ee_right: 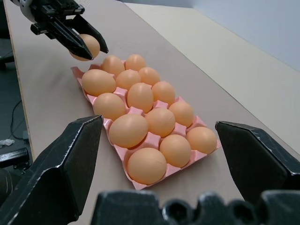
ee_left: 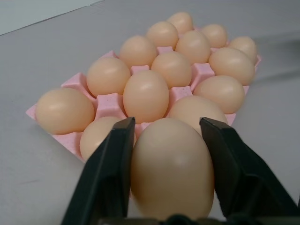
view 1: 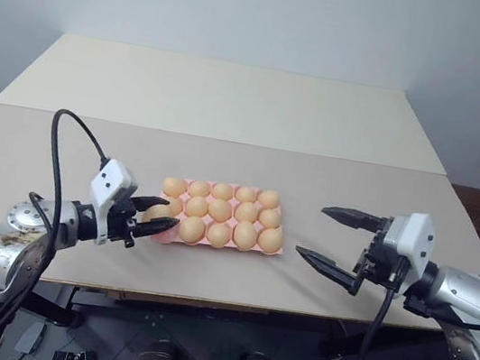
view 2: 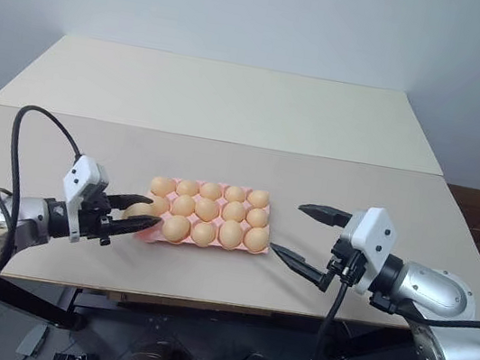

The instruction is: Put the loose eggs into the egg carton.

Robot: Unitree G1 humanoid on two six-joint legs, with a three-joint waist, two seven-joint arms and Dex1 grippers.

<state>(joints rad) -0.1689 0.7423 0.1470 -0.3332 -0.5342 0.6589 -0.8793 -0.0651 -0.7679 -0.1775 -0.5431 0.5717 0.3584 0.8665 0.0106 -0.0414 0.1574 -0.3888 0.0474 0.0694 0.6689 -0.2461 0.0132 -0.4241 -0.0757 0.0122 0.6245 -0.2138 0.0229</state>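
Pink moulded egg carton (view 1: 273, 250) lay mid-surface on the beige surface (view 1: 226, 155), bare room all round. Left claw (view 1: 164, 216) clamped a pale tan egg (ee_left: 172, 169) over the carton's left edge; right claw (view 1: 332, 235) gaped, level.

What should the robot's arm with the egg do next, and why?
Probably ease the left tool a little over the egg carton and lower its held egg into the empty corner cup. That cup, at the carton's end nearest this tool, looks like the only free one; the others each hold an egg, and the held egg hangs right beside it.
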